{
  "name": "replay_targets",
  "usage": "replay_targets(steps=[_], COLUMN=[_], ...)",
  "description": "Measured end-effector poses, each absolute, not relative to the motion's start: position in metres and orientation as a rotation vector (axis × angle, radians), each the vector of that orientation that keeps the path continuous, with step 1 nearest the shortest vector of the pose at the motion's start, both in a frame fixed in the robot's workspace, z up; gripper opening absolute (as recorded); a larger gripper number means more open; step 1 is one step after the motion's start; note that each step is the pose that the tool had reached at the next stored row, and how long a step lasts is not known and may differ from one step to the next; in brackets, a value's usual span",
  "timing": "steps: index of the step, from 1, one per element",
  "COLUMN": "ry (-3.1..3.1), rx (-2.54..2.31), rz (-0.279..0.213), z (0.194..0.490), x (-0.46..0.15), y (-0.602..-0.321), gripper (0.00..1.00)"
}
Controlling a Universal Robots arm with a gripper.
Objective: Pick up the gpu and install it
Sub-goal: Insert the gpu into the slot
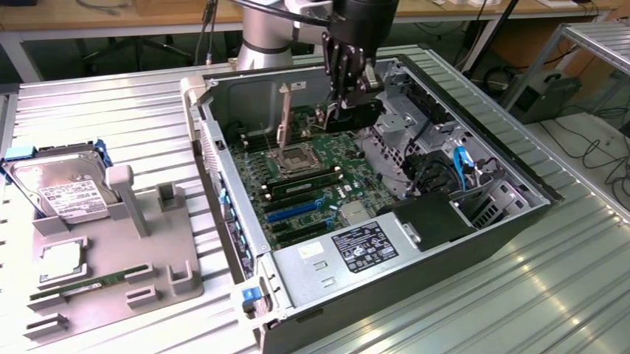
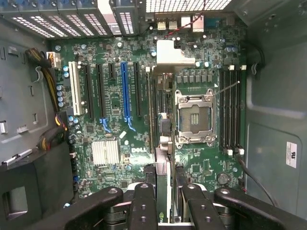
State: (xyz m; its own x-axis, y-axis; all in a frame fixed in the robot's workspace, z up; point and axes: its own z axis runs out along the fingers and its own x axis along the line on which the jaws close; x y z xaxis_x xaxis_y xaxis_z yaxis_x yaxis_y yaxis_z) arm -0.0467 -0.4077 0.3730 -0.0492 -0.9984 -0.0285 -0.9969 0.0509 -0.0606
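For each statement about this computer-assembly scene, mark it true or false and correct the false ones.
1. The gripper grips a graphics card edge-on over the motherboard. True.
2. The hard drive sits inside the computer case. False: it stands on the grey tray at the exterior view's left, outside the case.
3. The case's side is closed. False: it is open, with the motherboard exposed.
4. The motherboard has a long blue slot. True.
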Motion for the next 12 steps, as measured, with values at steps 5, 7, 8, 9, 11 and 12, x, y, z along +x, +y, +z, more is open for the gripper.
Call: replay_targets(steps=[5,7,8,9,11,12], ry=[2.231,2.231,2.231,2.231,2.231,2.231], rx=[-2.122,-2.122,-2.122,-2.122,-2.122,-2.122], rz=[-0.037,-0.037,-0.037,-0.037,-0.037,-0.037], z=[0.3717,0.3714,0.3712,0.3709,0.3704,0.3702], x=[-0.0490,-0.0493,-0.0495,-0.0497,-0.0500,-0.0501], y=[-0.4091,-0.4094,-0.4095,-0.4096,-0.4097,-0.4098], gripper=[0.26,0.26,0.26,0.26,0.26,0.26])
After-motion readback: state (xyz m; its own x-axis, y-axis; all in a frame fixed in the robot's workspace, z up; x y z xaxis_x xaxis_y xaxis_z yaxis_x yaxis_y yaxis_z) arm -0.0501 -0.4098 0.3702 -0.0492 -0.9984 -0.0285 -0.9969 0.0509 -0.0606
